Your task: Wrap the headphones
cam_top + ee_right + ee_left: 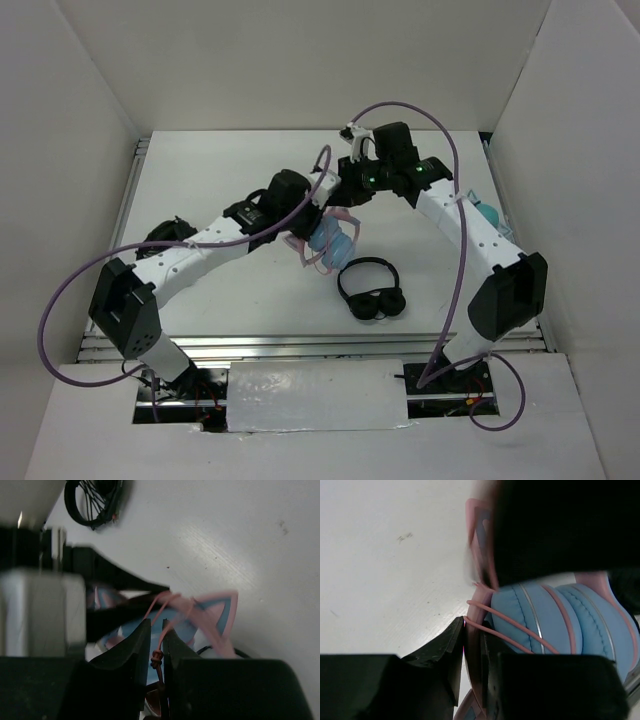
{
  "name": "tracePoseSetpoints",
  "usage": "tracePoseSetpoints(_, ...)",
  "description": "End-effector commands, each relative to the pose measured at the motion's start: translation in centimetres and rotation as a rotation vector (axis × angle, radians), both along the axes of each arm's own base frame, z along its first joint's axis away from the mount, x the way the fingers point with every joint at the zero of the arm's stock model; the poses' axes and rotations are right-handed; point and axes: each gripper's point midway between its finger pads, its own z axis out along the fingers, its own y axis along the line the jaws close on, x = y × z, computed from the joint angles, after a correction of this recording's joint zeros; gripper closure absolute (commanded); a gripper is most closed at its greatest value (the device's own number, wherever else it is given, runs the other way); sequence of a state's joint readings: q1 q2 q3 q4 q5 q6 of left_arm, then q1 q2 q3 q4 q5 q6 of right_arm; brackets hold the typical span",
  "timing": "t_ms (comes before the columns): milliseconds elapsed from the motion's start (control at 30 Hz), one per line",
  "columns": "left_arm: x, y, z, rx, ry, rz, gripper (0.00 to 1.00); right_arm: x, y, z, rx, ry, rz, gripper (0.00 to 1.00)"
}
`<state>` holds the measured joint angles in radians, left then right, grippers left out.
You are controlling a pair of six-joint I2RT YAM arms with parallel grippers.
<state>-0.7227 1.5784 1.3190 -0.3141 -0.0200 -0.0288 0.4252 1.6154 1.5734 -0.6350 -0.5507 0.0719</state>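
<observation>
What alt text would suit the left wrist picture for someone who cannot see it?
Two black fingers grip the pink band of light blue headphones, a white table behind them. A thin pink cable crosses the padded blue ear cups, and a dark blurred shape fills the upper right.

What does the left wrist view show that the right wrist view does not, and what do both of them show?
Only the left wrist view: the blue ear cushions with strands of the thin pink cable across them.
Only the right wrist view: the right fingers pinching that cable, and a black looped item lying further away.
Both: the left fingers closed on the pink headband, the light blue and pink headphones and the white table.
</observation>
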Motion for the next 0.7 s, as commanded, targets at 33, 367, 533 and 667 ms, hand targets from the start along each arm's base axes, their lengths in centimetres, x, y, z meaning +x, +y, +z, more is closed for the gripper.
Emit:
tracePoseSetpoints(33, 2.3, 1.5, 0.2, -0.139, 0.09, 0.142, 1.0, -2.4, 0.7, 4.5, 0.152, -0.016, -0.042, 0.94)
tracePoseSetpoints(367, 4.9, 4.4, 0.1, -0.23, 0.128, 0.316, 1.0, -6.3, 6.3, 1.8, 0.134, 0.039, 0.13, 0.94)
tracePoseSetpoints(533, 5.9, 6.2, 0.2, -0.271, 0.143, 0.397, 1.0, -6.3, 6.8, -0.2, 0.073, 0.05, 0.106, 0.92)
tracePoseSetpoints(667, 6.4, 7.5, 0.5, -0.302, 0.14, 0.434, 1.0, -5.8, 6.1, -1.4, 0.026, 0.044, 0.051, 0.84)
